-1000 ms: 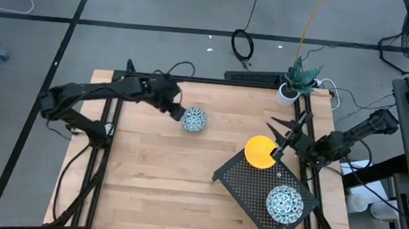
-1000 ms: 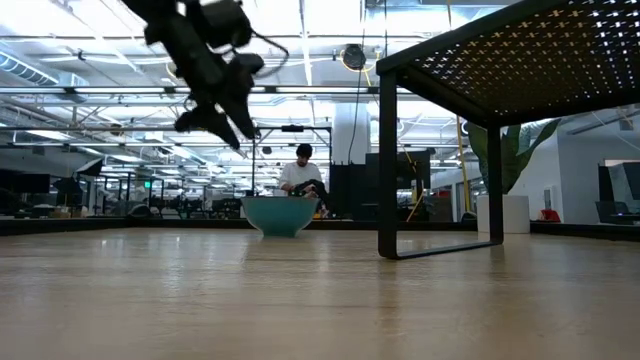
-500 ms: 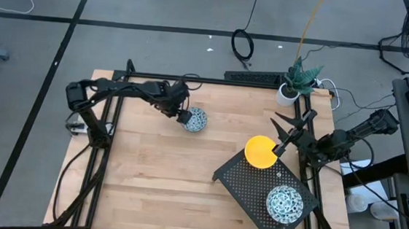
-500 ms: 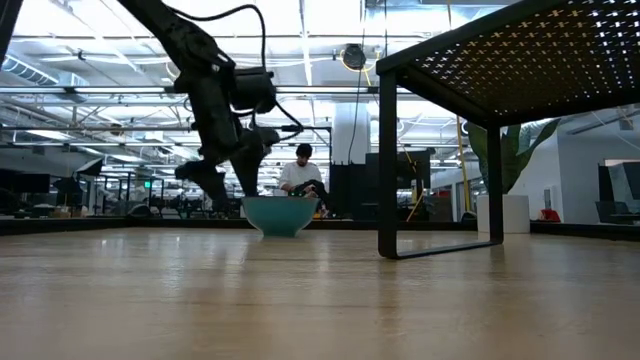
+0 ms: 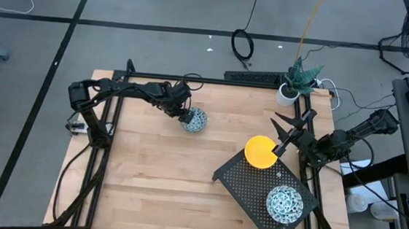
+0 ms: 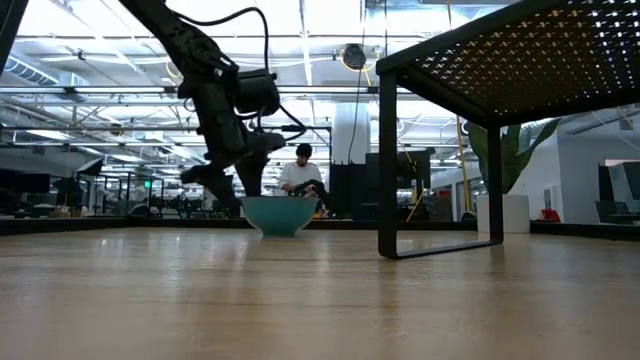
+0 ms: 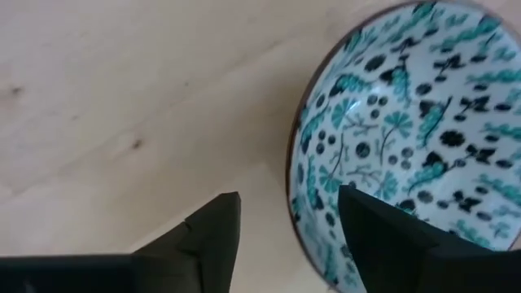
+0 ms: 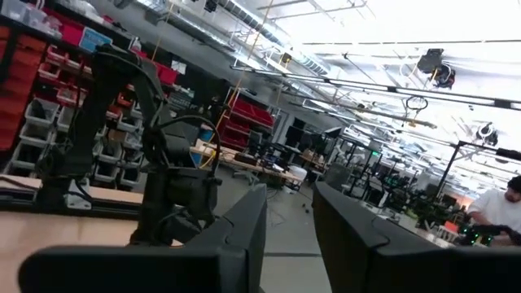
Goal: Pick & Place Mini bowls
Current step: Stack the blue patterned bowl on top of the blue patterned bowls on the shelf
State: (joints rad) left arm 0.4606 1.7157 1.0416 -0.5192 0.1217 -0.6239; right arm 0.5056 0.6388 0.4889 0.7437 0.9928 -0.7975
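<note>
My left end effector (image 5: 183,115) is down at the patterned bowl (image 5: 194,119) on the tabletop (image 5: 156,169), toward the far left of centre. In the left wrist view its fingers (image 7: 370,228) straddle the bowl's near rim, one over the patterned inside, the other outside over bare wood, spread apart and not yet clamped on the rim. In the low view the bowl's teal outside rests flat on the wood.

My right end effector (image 5: 287,139) waits at the right edge, raised above the tabletop. Its fingers stand a little apart with nothing between them.

A yellow bowl (image 5: 260,151) sits at the far corner of the black perforated stand (image 5: 246,184), just beside the right end effector. A second patterned bowl (image 5: 284,203) rests on the stand, nearer the front.
</note>
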